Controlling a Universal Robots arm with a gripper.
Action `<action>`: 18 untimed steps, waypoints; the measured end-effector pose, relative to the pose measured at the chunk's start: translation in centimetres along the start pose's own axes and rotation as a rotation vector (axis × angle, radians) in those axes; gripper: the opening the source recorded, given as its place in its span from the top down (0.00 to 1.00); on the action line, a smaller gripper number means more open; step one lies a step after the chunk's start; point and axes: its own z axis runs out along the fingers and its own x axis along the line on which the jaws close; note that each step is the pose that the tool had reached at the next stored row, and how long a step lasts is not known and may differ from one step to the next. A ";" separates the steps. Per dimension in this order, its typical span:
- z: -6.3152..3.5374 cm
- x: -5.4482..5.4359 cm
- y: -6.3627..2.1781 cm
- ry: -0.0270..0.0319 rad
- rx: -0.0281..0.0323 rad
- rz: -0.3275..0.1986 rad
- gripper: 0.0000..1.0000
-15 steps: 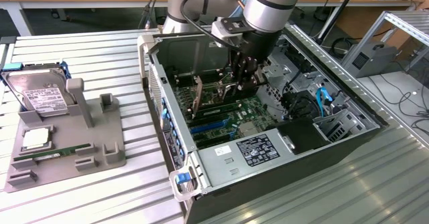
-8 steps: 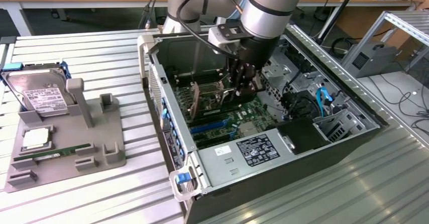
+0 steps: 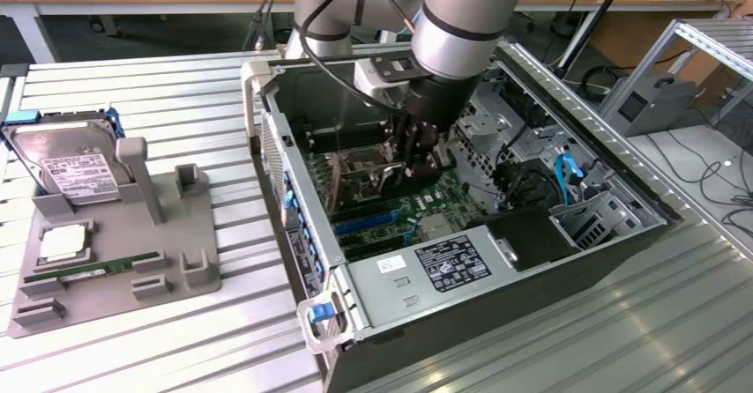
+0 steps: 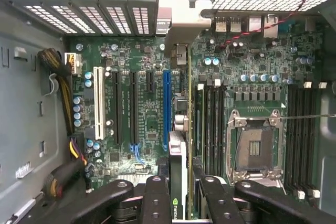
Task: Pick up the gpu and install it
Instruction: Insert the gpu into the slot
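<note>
Gripping the gpu point(image 4: 178, 182) edge-on between its fingers, the tool point(image 4: 181, 192) sits partly closed on the card inside the open PC case point(image 3: 612, 234), holding it upright just over the motherboard point(image 4: 136, 66) beside the blue slot point(image 4: 166, 108).

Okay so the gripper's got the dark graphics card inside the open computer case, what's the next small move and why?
Probably a short move sideways and down, toward the blue slot. The gripper holds the thin dark graphics card edge-on above the green motherboard, beside the long blue slot, its silver bracket at the rear openings. It is not seated yet.
</note>
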 end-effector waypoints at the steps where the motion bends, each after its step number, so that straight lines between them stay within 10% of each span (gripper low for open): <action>1: 0.13 0.0 0.17 0.0000 0.0000 0.000 0.73; 18: 2.60 1.0 2.65 -0.0001 0.0000 0.000 0.73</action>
